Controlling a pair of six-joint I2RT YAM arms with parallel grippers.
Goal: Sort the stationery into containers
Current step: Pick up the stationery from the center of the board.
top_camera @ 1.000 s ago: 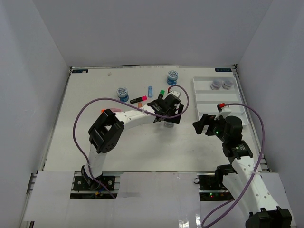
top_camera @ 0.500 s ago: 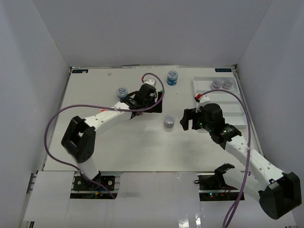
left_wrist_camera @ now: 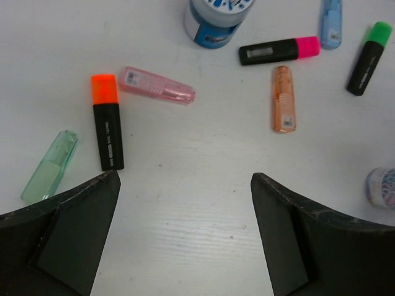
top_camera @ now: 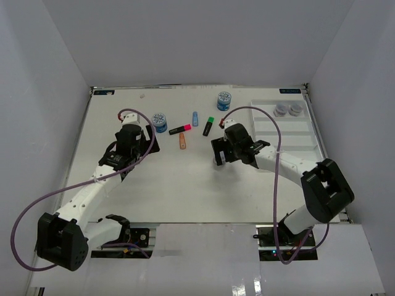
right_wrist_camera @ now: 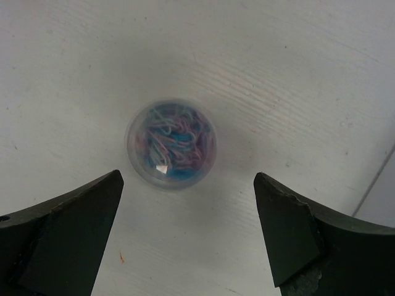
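Left gripper (left_wrist_camera: 185, 185): jaws spread wide, nothing held, poised over loose markers. A black highlighter with an orange cap (left_wrist_camera: 107, 123) is seen lying flat just ahead of one finger, with a pastel pink highlighter (left_wrist_camera: 157, 86) beside it.

Right gripper (right_wrist_camera: 188, 182): jaws wide, centred over a small clear round jar of coloured strands (right_wrist_camera: 171, 143), which stands upright and untouched.

Step judged: approach for a pick-up of the jar. A straight descent and a closing about its wall are called for next, then carriage to the white ridged plastic tray (top_camera: 290, 132) at far right.
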